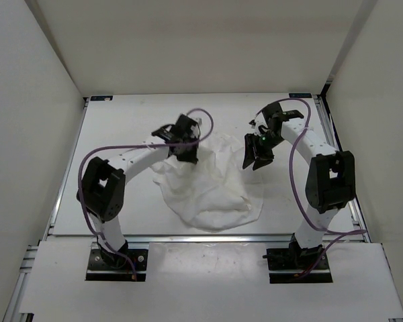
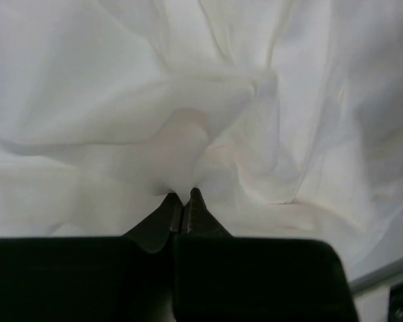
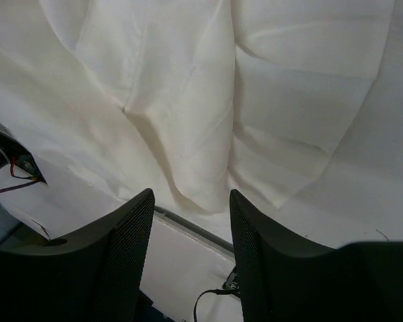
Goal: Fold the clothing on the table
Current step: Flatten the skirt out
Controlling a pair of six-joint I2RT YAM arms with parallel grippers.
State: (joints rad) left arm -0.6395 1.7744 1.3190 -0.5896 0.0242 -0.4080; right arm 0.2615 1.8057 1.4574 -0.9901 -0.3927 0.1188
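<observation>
The clothing is a thin white garment lying crumpled in a rounded heap in the middle of the table. My left gripper sits at its far left edge, jaws shut. In the left wrist view the creases of the clothing gather right at the closed tips of the left gripper, which pinch a fold. My right gripper hangs open above the garment's far right edge. The right wrist view shows that open right gripper with nothing between its fingers and the clothing below.
White walls stand on the left, far and right sides. An aluminium rail runs along the near edge, with both arm bases in front of it. Purple cables loop off each arm. A grey rail shows under the right fingers.
</observation>
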